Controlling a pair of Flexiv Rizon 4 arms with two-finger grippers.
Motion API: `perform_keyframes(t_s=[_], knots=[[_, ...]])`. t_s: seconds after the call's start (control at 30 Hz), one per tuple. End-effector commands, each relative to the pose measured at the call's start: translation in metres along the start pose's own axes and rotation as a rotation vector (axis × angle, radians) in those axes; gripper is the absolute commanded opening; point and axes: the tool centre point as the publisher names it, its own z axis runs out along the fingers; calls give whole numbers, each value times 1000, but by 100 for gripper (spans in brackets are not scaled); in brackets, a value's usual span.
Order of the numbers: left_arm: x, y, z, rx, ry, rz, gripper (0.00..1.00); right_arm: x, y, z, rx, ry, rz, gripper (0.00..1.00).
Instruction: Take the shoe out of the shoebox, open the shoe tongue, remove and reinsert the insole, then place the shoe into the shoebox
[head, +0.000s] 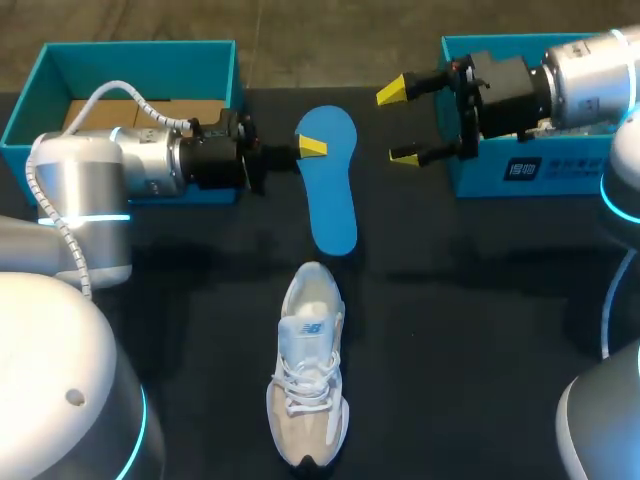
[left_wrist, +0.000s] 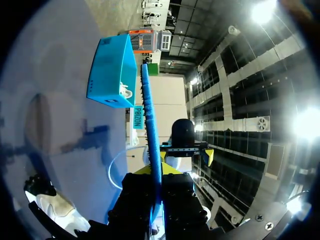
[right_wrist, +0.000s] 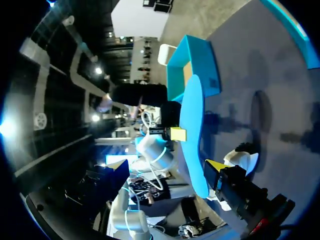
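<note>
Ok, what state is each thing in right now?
left gripper: shut on the insole.
right gripper: open, empty.
insole: out of the shoe, held at one edge.
shoe: upright on the table, laced, outside both boxes.
left shoebox: open, no shoe inside.
right shoebox: inside hidden by the right arm.

Head: high behind robot, looking down on whole surface (head: 480, 300).
Left wrist: close, sighting along insole (left_wrist: 150, 125) edge.
Right wrist: near, facing insole's broad face.
Shared: insole, in all three.
</note>
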Motion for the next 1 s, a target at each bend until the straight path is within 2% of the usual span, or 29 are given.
perform_keyframes(t_s=[0.03,0.3,0.43,0.7,0.87,0.97,1.0], knots=[[0,1,0,1,-3,-1,0,-4,-1,2,-1,53,-5,100],[10,4,-8,-53,14,209,0,-6,0,3,3,69,-1,100],[17,1,-10,-82,1,409,0,-6,0,3,3,69,-1,100],[28,-2,-13,-78,-7,752,0,-6,0,3,3,69,-1,100],[33,1,-13,-101,29,982,0,-6,0,3,3,69,-1,100],[38,3,-14,-99,69,1089,0,-6,0,3,3,69,-1,100],[41,3,-15,-78,64,1162,0,-6,0,3,3,69,-1,100]])
